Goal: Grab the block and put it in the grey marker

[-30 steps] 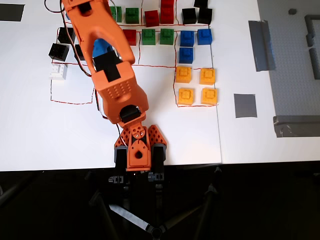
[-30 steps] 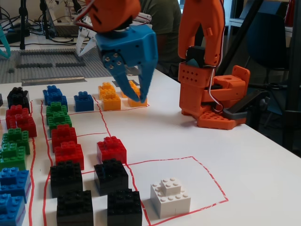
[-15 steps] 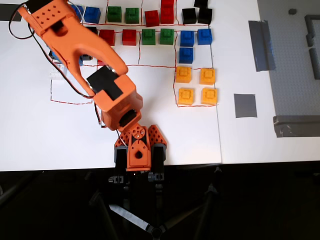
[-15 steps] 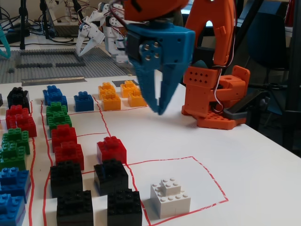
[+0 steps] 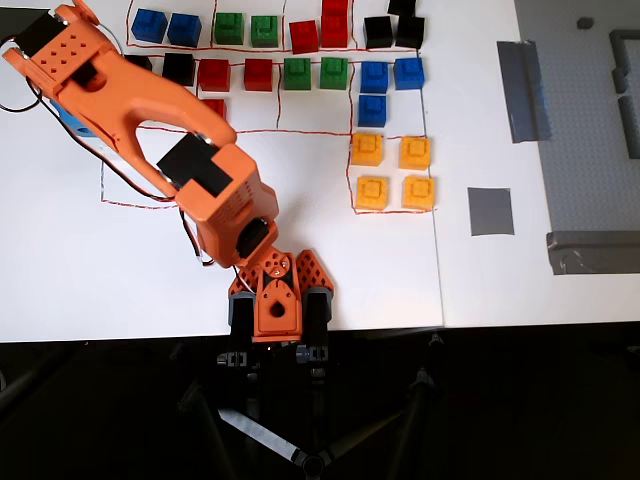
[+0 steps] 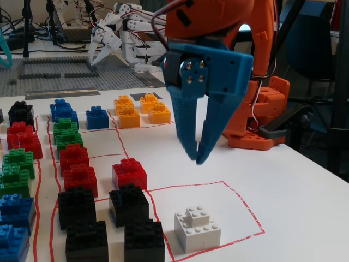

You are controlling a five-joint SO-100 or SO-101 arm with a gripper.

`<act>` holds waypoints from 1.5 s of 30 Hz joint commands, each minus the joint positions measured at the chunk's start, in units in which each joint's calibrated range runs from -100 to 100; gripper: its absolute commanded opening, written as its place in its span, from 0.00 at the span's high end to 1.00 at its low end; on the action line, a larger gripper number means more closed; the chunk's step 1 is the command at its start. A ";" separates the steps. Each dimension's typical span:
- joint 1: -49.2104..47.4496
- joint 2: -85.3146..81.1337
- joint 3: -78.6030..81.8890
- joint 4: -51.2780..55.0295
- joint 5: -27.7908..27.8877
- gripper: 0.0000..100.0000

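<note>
While end effector (image 6: 197, 154) hovers, block (image 6: 197, 228) below

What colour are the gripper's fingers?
Blue. The fingers of the gripper show best in the fixed view; the arm behind is orange.

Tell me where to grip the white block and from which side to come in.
Come straight down from above and close the fingers on two opposite flat side walls of the white block, below its raised stud. It sits upright inside the red outline, with a black brick close on its left in the fixed view, so gripping its near and far faces probably leaves more room. The gripper hangs above it.
</note>
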 commanded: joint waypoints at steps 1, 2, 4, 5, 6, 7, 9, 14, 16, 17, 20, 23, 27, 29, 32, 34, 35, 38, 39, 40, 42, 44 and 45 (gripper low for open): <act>-1.47 -2.51 -2.22 -3.23 -1.12 1.00; -1.64 -1.73 -2.59 -3.89 -1.51 1.00; -2.14 0.34 -3.86 -4.13 -2.30 1.00; -2.39 1.03 -4.31 -4.37 -2.59 1.00; -2.55 1.55 -4.49 -4.95 -2.78 1.00; -2.80 1.81 -4.49 -5.35 -2.83 1.00; -3.63 2.33 -4.67 -5.60 -2.93 0.98; -4.88 2.93 -4.58 -6.01 -3.57 0.88; -5.13 2.33 -3.95 -6.01 -3.57 0.83; -5.21 2.07 -3.49 -6.01 -3.52 0.82; -5.63 1.73 -2.49 -6.01 -3.32 0.79; -5.88 2.24 -2.13 -6.09 -2.93 0.75; -6.13 3.28 -1.77 -6.25 -2.69 0.75; -6.38 3.54 -1.04 -7.07 -2.49 0.74; -6.63 4.58 -1.13 -7.97 -2.15 0.73; -6.63 5.53 -1.41 -8.45 -1.95 0.73; -6.63 6.04 -1.59 -8.54 -1.90 0.73; -6.63 7.86 -2.22 -8.62 -1.86 0.73; -6.63 8.63 -2.49 -8.62 -1.86 0.73; -6.63 9.33 -2.77 -8.62 -1.86 0.73; -6.55 10.53 -3.31 -8.62 -1.76 0.72; -6.46 11.31 -3.58 -9.03 -1.61 0.72; -6.46 11.66 -3.58 -9.35 -1.56 0.72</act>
